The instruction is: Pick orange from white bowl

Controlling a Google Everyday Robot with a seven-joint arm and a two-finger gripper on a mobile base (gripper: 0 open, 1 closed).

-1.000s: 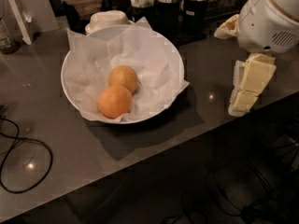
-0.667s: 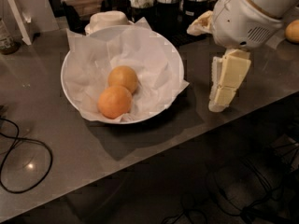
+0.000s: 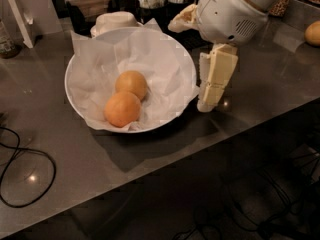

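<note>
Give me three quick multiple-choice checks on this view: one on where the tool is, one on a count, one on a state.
1. Where is the tool?
A. Down inside the white bowl
B. Outside the bowl's rim, on the view's right side
C. Resting on top of an orange

2. How many oranges lie in the white bowl?
A. One
B. Four
C. Two

3. What state are the bowl's oranges in?
A. Both resting on the crinkled paper, touching each other
B. One lifted by the tool
C. Both out on the counter

Answers:
1 B: the tool hangs past the rim, its tip high over the grey counter.
2 C: two sit side by side in the middle.
3 A: neither is gripped, and both lie on the paper lining.
</note>
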